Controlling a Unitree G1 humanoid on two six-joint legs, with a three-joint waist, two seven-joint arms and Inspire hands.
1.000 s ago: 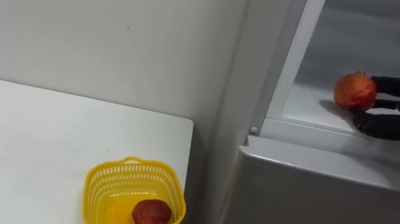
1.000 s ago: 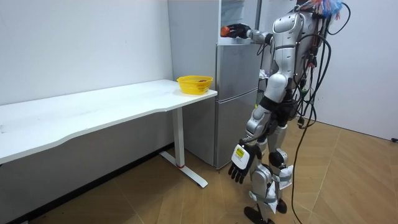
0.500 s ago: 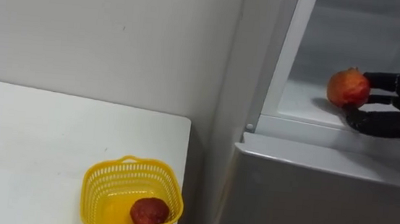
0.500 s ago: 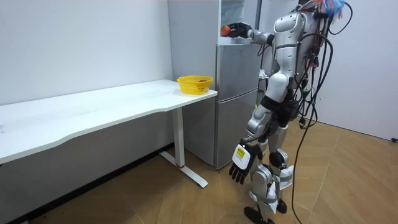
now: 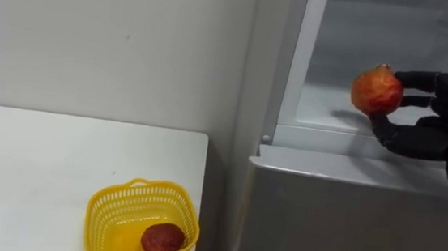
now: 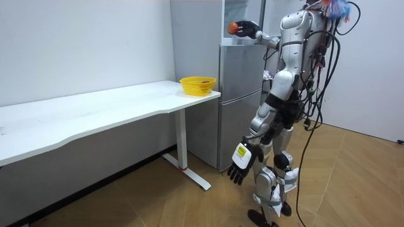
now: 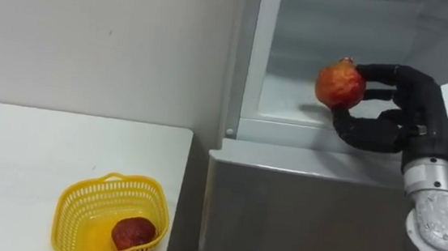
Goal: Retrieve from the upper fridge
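Round red-orange fruit [image 5: 377,89], pinched between thumb and curled fingers of the black right hand [image 5: 422,135], had risen clear of the white upper fridge shelf [image 5: 319,109] within 1 s, marking retrieval under way; left hand [image 6: 238,169] hung slack-fingered.

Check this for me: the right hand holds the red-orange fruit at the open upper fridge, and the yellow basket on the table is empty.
Not empty: the left eye view shows a dark red fruit in the yellow basket. The right hand does hold the red-orange fruit at the upper fridge.
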